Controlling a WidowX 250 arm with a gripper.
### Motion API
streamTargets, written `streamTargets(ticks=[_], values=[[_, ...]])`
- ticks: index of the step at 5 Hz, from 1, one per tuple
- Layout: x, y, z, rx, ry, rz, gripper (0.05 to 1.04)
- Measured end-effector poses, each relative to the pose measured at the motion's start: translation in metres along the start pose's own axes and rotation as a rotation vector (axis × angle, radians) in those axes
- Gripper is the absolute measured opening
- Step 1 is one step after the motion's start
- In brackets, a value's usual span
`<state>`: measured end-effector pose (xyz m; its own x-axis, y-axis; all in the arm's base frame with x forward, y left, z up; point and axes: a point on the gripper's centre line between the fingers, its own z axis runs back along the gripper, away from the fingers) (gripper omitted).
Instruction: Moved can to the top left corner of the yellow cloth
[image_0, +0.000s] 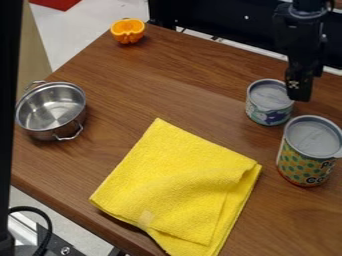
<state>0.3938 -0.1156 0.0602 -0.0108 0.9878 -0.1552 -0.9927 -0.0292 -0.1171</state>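
The claw (300, 93) partly hides the smaller can (267, 106), perhaps touching it

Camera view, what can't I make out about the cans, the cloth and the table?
- Smaller can, camera view: part of its right rim, behind the end effector.
- Larger can, camera view: its far side, hidden by its own body.
- Yellow cloth, camera view: its underside, hidden by the cloth itself.
- Table, camera view: its right part, cut off by the picture's edge.
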Motion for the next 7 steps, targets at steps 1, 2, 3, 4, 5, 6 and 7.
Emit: streamTargets(ticks=[1, 2, 3, 4, 5, 6, 7], values=[[0.002, 0.000, -0.011, 0.011, -0.006, 0.007, 0.998], [0.003, 0.003, -0.016, 0.012, -0.006, 0.012, 0.998], [0.004, 0.002, -0.017, 0.002, -0.009, 0.016, 0.998], [0.010, 0.005, -0.022, 0.004, -0.016, 0.027, 0.998], [0.018, 0.005, -0.023, 0.011, -0.040, 0.025, 0.998], [0.029, 0.008, -0.028, 0.050, -0.064, 0.013, 0.998], [0.041, 0.007, -0.027, 0.049, -0.104, -0.017, 0.998]])
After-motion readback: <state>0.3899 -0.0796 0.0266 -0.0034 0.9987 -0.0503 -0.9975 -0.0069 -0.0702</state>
